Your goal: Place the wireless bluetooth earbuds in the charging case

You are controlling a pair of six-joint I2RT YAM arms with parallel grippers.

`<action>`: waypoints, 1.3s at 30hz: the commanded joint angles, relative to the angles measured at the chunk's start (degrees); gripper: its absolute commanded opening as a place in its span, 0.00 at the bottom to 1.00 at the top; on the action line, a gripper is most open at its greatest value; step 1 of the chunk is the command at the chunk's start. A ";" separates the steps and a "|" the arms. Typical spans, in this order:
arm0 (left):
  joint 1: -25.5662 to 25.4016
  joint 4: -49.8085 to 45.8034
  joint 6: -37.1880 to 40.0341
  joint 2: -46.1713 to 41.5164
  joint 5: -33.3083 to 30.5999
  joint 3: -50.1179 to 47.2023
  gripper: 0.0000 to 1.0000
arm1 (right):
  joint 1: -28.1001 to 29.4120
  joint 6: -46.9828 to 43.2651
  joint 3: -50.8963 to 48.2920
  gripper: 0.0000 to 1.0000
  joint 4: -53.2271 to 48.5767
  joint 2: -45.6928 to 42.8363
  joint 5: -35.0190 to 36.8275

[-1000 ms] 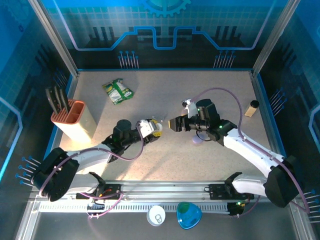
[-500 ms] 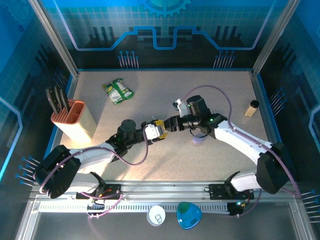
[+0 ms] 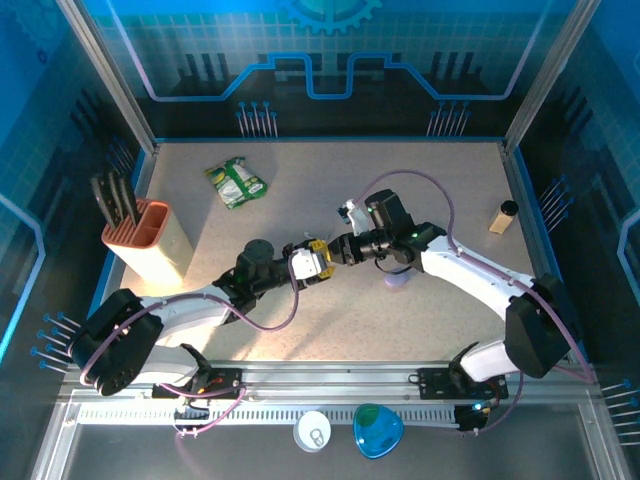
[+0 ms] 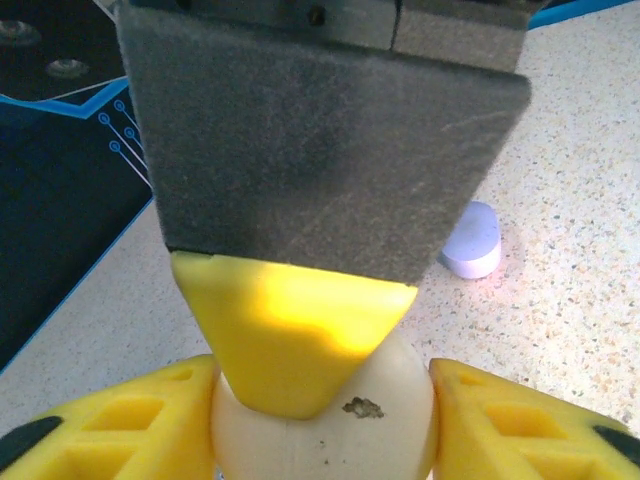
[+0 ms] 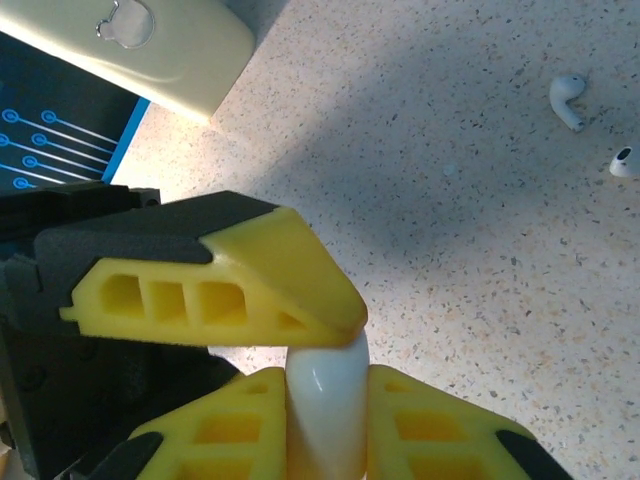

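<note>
Two arms share one charging case (image 4: pixel 340 445); the earbuds (image 5: pixel 567 100) lie loose on the table (image 5: pixel 480 250).
The left gripper (image 3: pixel 316 264) clasps the cream case by its rounded body. The right gripper (image 3: pixel 336 252), pinched narrow, grips its thin white edge, probably the lid. The earbuds lie well ahead and right of the right fingers, the fuller one's long axis toward the camera, stem nearest, so the left arm seems better placed.

One camera looks down from above and behind the arms (image 3: pixel 470 275) over the whole counter (image 3: pixel 300 330), while each wrist camera peers close past its own jaws at the shared middle patch.
</note>
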 commanded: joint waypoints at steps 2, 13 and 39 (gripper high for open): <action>-0.43 2.99 -3.92 -0.51 -0.30 0.72 0.74 | -0.09 -1.99 -1.32 0.15 1.89 -3.26 2.90; -0.09 1.91 -23.95 -8.55 -1.32 -1.74 0.99 | -5.32 -4.02 -12.47 0.10 15.08 -17.01 8.20; 2.87 34.67 -59.00 -3.22 27.15 -2.67 0.70 | -9.32 3.38 -20.87 0.06 53.12 -23.64 -25.72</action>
